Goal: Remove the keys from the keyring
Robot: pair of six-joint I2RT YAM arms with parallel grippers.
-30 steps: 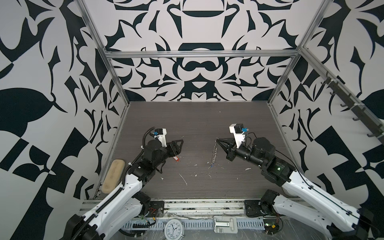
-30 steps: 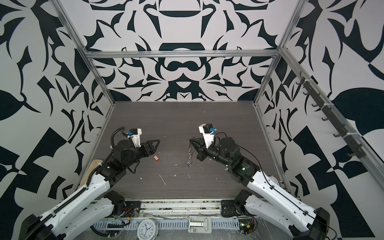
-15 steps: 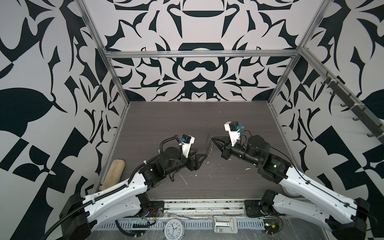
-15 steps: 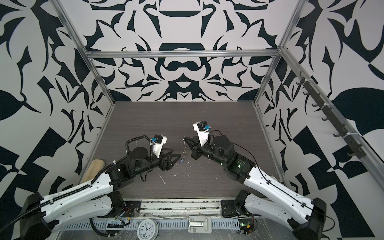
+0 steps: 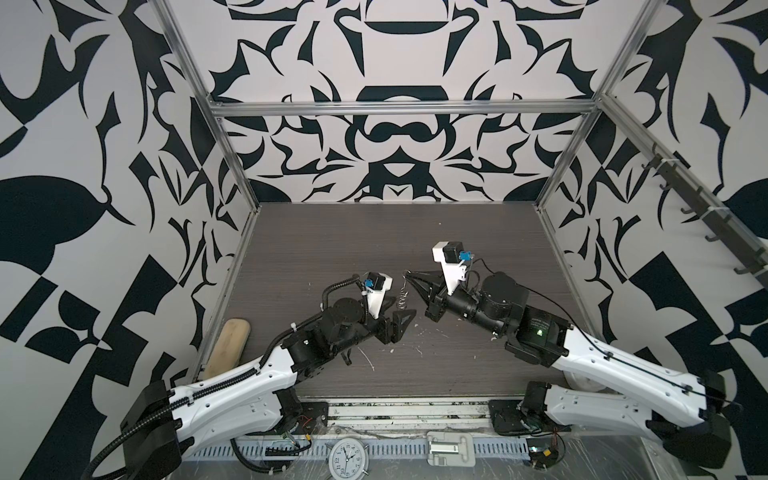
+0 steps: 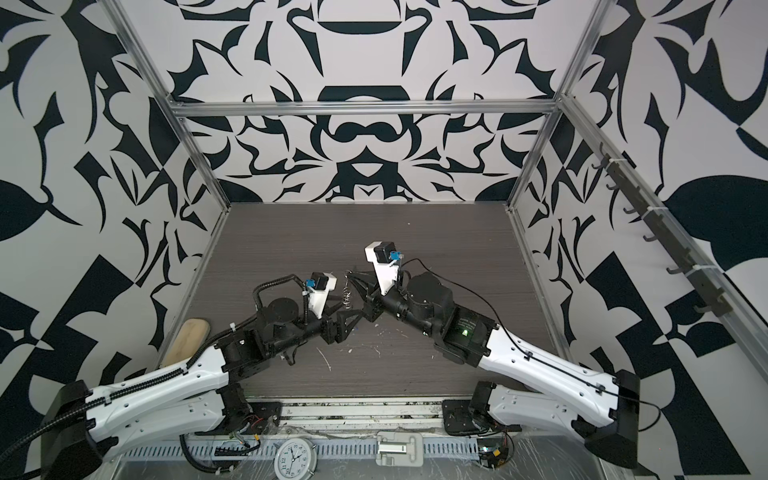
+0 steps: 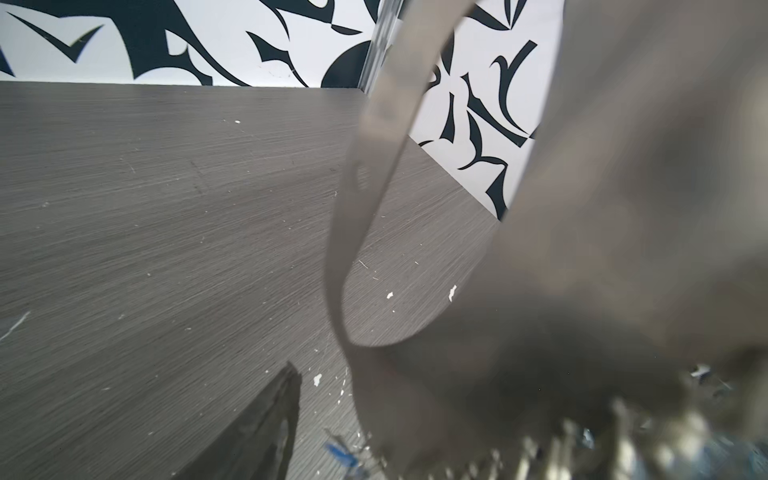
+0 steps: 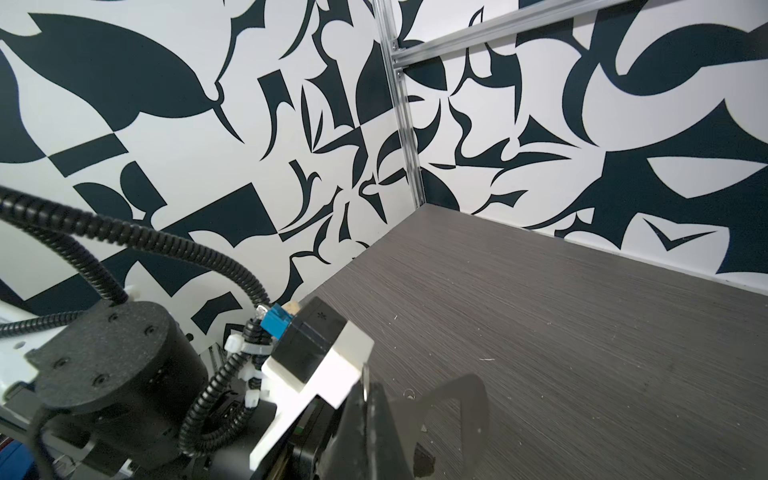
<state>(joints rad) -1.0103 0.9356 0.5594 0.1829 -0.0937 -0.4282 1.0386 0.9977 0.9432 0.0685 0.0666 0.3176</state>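
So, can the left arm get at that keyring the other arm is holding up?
Probably yes: the right end effector holds the keyring aloft, and the open left end effector hovers right at its lower end, with nothing between them.

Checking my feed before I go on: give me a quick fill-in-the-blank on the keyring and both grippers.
The right gripper is ___ on the keyring, which hangs from it. The left gripper, just beneath, has its jaws ___. In both top views the beige wooden board lies along the ___ edge of the table.
Missing words: shut; open; left.
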